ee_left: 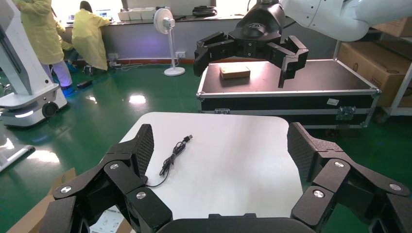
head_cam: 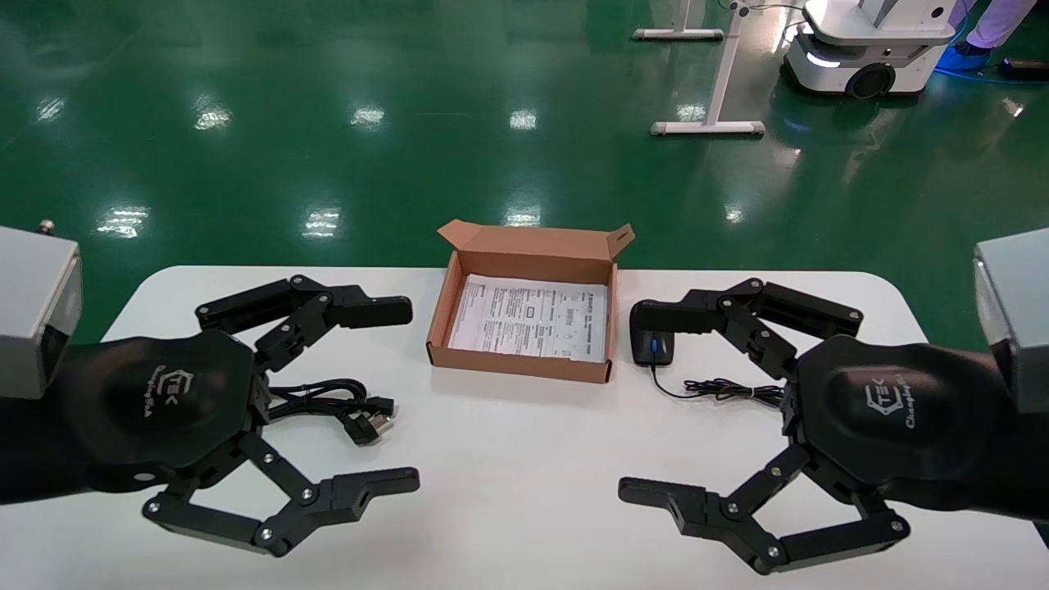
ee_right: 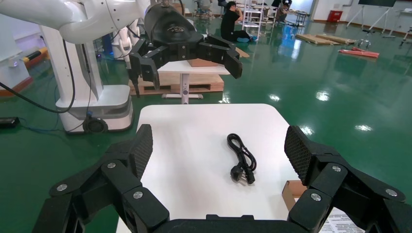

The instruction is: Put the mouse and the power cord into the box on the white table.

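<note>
The open brown box (head_cam: 516, 363) sits at the middle back of the white table (head_cam: 508, 492), a printed sheet on its bottom. The black mouse (head_cam: 653, 345) lies just right of the box, its thin cable (ee_left: 172, 156) trailing toward the right arm. The coiled power cord (head_cam: 336, 401) (ee_right: 242, 158) lies left of the box, plugs pointing right. My left gripper (head_cam: 408, 395) (ee_left: 221, 145) hovers open high above the table. My right gripper (head_cam: 629, 403) (ee_right: 218, 145) hovers open, its far finger above the mouse. Neither holds anything.
Green floor surrounds the table. A white mobile robot base (head_cam: 860, 49) and a white stand (head_cam: 713, 82) are beyond the far right edge. A black flight case (ee_left: 286, 92) stands past the table's right end.
</note>
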Motion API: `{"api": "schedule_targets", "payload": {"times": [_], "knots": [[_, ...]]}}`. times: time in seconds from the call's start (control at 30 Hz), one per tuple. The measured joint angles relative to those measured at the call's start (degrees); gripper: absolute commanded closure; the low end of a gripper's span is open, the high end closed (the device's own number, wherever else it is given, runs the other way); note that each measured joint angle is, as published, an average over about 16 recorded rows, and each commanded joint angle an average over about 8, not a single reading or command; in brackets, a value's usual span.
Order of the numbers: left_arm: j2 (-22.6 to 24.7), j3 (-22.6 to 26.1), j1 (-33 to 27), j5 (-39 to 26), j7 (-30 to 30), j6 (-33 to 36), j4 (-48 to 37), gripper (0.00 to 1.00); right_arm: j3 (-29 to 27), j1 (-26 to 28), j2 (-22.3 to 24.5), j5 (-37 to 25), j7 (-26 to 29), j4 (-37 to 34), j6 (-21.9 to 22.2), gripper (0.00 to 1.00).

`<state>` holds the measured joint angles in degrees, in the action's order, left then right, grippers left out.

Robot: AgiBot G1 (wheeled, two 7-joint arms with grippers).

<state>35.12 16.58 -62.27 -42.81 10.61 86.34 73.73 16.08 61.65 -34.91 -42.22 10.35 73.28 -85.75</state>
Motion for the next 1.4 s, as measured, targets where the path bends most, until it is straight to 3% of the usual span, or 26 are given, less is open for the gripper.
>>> {"api": "schedule_targets", "payload": {"times": [0.23, 0.53, 0.97, 1.4], "knots": [[0.21, 4.44, -4.66, -5.64, -0.87, 2.35, -0.09, 0.00, 0.74, 1.64, 0.71, -3.94, -4.22, -3.08, -1.57, 0.00], [2.26, 16.05, -15.19, -21.40, -6.18, 4.22, -7.21, 0.00, 5.47, 8.86, -0.23, -18.51, -18.39, -16.58, -2.31, 0.00], [13.68, 27.66, -29.46, -43.38, -23.15, -1.56, -38.33, 0.00, 15.21, 23.53, -11.24, -42.73, -41.98, -44.65, 7.08, 0.00], [22.30, 30.73, -36.77, -51.03, -37.73, -9.78, -62.02, 0.00, 18.41, 30.59, -20.34, -49.34, -54.22, -64.02, 14.14, 0.00]]}}
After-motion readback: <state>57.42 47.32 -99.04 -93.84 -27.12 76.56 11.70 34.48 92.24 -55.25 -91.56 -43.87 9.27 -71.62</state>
